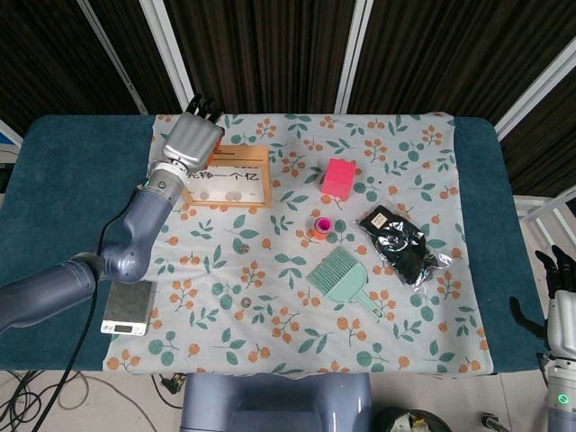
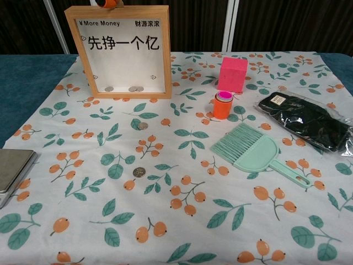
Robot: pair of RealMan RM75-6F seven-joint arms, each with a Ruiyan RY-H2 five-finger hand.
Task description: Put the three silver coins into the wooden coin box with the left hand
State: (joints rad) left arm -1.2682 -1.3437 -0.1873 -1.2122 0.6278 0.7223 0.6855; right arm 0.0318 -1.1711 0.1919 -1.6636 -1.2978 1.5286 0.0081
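Observation:
The wooden coin box [image 1: 227, 176] stands upright at the back left of the cloth; in the chest view its frame [image 2: 124, 10] faces me, with coins [image 2: 132, 88] lying on its floor behind the pane. One silver coin [image 2: 143, 126] lies on the cloth in front of the box, and another [image 2: 139, 172] lies nearer me; the head view shows them as the far coin [image 1: 240, 245] and the near coin [image 1: 246, 302]. My left hand [image 1: 192, 141] hovers over the box's top left corner, fingertips [image 2: 107, 3] just showing above the frame. What it holds is hidden. My right hand [image 1: 562, 310] hangs off the table's right side, fingers apart.
A pink cube [image 2: 232, 74], an orange cup [image 2: 222, 105], a mint dustpan brush [image 2: 255, 152] and a black packet [image 2: 309, 120] lie on the right half. A small scale [image 1: 127, 307] sits at the left front edge.

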